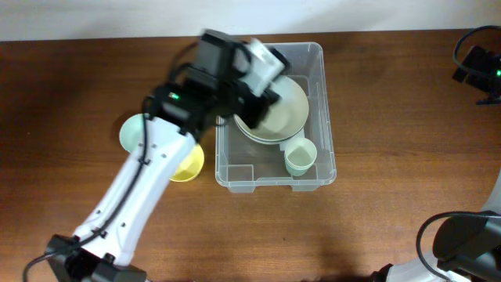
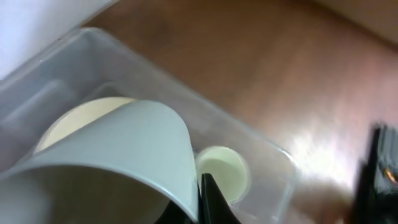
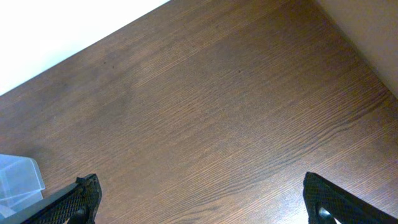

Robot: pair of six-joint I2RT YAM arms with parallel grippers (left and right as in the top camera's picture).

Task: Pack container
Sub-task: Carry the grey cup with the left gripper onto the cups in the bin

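The left tool (image 2: 195, 208) gripped a pale bowl (image 2: 124, 149) by its rim, tilted over the clear container (image 1: 327, 110) near the bench's (image 1: 391, 196) far edge, apparently to lift it away from the cream bowl (image 2: 81, 115) inside, while the right tool (image 3: 202, 208) waited wide open.

Within the container (image 1: 327, 117), an upper bowl (image 1: 291, 110) is nested in a lower bowl (image 1: 255, 134) toward 12 o'clock, and a cup (image 1: 300, 157) is set at 5 o'clock. Outside, on the table (image 1: 407, 133), a first dish (image 1: 131, 131) and a second dish (image 1: 190, 165) are placed at 9 o'clock.
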